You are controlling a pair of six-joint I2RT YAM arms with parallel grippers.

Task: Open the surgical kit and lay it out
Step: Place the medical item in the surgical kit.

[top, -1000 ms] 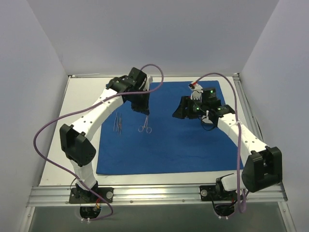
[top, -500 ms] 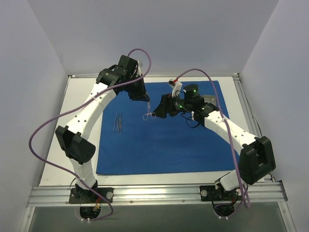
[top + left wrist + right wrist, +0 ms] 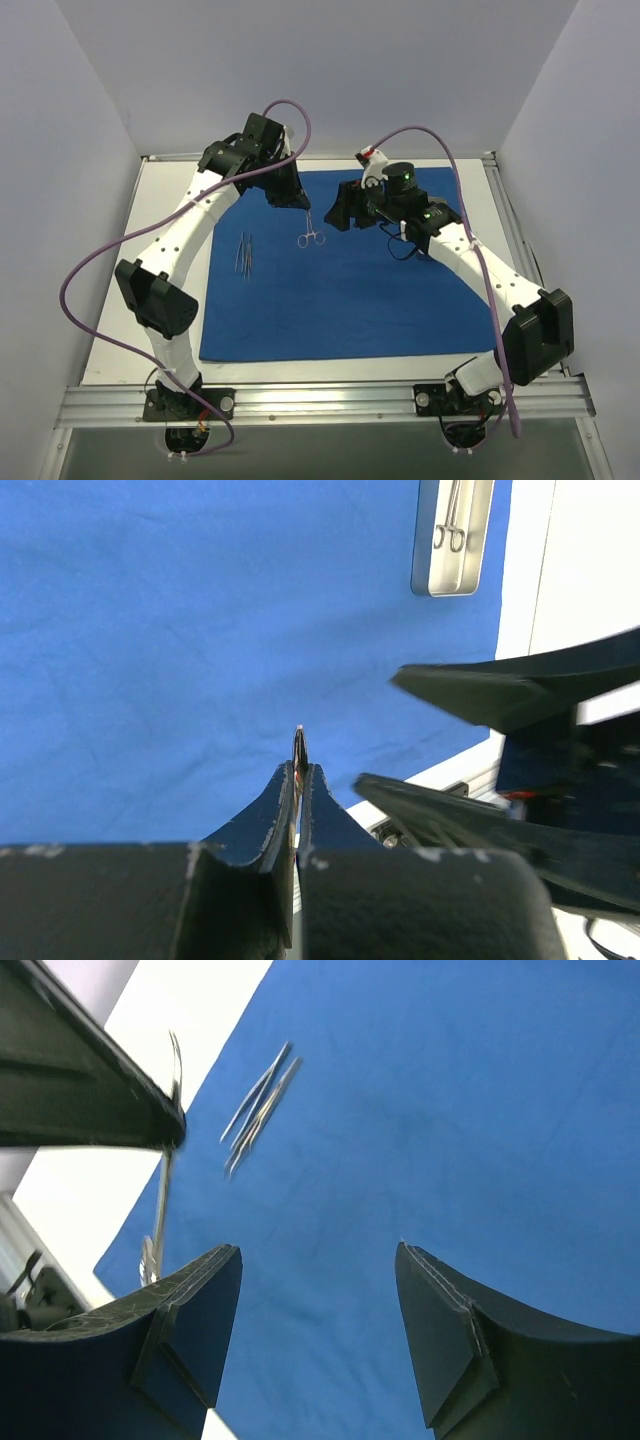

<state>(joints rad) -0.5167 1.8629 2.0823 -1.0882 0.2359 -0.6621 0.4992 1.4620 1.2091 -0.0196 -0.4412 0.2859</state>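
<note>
The surgical kit's royal-blue cloth (image 3: 350, 290) lies spread flat on the table. My left gripper (image 3: 301, 206) is shut on the tip of silver ring-handled forceps (image 3: 311, 237), which hang above the cloth. In the left wrist view the jaws (image 3: 299, 768) pinch the thin metal tip (image 3: 299, 742). My right gripper (image 3: 338, 216) is open and empty just right of the hanging forceps. In the right wrist view (image 3: 318, 1250) the forceps (image 3: 160, 1210) hang at the left. A pair of tweezers (image 3: 244, 253) lies on the cloth's left part, also in the right wrist view (image 3: 258, 1108).
A small metal tray (image 3: 452, 535) holding another ring-handled instrument sits on the cloth's far right part. White tabletop (image 3: 160, 260) borders the cloth on the left. Grey walls close in on three sides. An aluminium rail (image 3: 320, 400) runs along the near edge.
The forceps have risen and moved back from above the cloth's left-middle with my left gripper. My right gripper has swung left to beside them.
</note>
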